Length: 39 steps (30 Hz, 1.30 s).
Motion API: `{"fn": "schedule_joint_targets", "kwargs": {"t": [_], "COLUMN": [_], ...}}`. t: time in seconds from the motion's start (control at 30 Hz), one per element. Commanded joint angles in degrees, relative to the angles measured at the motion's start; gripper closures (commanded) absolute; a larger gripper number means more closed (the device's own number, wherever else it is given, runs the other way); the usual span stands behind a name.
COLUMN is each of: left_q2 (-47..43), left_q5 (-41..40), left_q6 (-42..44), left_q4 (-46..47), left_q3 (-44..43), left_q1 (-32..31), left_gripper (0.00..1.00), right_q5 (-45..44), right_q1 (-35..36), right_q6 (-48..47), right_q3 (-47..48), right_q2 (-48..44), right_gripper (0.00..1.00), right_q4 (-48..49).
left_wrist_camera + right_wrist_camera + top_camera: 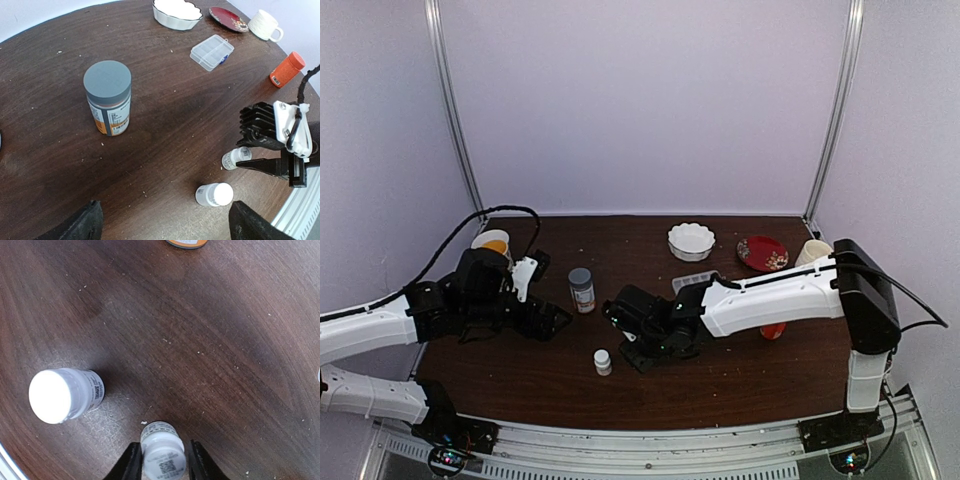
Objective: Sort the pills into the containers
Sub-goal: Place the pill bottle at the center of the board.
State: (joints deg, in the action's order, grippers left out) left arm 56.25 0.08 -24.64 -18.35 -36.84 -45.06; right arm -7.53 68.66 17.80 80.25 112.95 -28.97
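My right gripper (162, 460) is shut on a small white bottle (161, 452), one black finger on each side of it. A second small white bottle (62, 395) stands just to its left, apart from the fingers. Tiny pale specks (144, 422) lie scattered on the dark tabletop. The containers, a clear compartment box (212, 51) with its lid down, sit further back. My left gripper (167, 230) hangs open and empty above the table, near the second bottle (215, 194). In the top view the right gripper (635, 350) hides the held bottle.
A grey-capped bottle with an orange label (107, 97) stands left of centre. At the back are a white scalloped bowl (691, 241), a red plate (762, 253) and a white mug (812, 252). An orange bottle (287, 69) stands at the right.
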Motion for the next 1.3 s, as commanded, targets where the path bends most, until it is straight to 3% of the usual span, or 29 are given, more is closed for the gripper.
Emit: {"fn": "schedule_joint_targets", "kwargs": {"t": [0.0,0.07,0.5,0.7,1.0,1.17,1.27], "left_q2": [0.5,0.8,5.0,6.6,9.5,10.9,11.8], "left_q5": [-0.7,-0.3,4.8,5.4,4.4,3.2,1.2], "left_q6": [-0.5,-0.5,-1.2,-1.3,-1.5,-1.6,-1.6], "left_q4": [0.4,0.4,3.0,3.6,4.1,4.1,3.0], "left_q3": [0.4,0.3,0.1,-0.6,-2.6,-3.6,-4.6], "left_q1": [-0.2,-0.2,-0.5,-1.4,-4.9,-6.8,-8.4], "left_gripper": [0.09,0.09,0.09,0.09,0.09,0.09,0.09], "right_q5": [-2.3,-2.9,-12.9,-13.5,-4.9,-3.9,-3.4], "right_q1": [0.2,0.2,-3.4,-10.3,-24.2,-26.5,-27.2], "right_q6": [0.9,1.1,3.4,5.3,6.6,6.1,6.0], "right_q3": [1.0,0.2,-13.9,-24.1,-32.9,-32.5,-32.2], "right_q2": [0.1,-0.8,-11.9,-19.8,-27.7,-27.2,-26.7], "right_gripper": [0.74,0.79,0.83,0.83,0.81,0.77,0.62], "right_q4": [-0.7,-0.4,-1.1,0.4,5.5,5.3,5.2]}}
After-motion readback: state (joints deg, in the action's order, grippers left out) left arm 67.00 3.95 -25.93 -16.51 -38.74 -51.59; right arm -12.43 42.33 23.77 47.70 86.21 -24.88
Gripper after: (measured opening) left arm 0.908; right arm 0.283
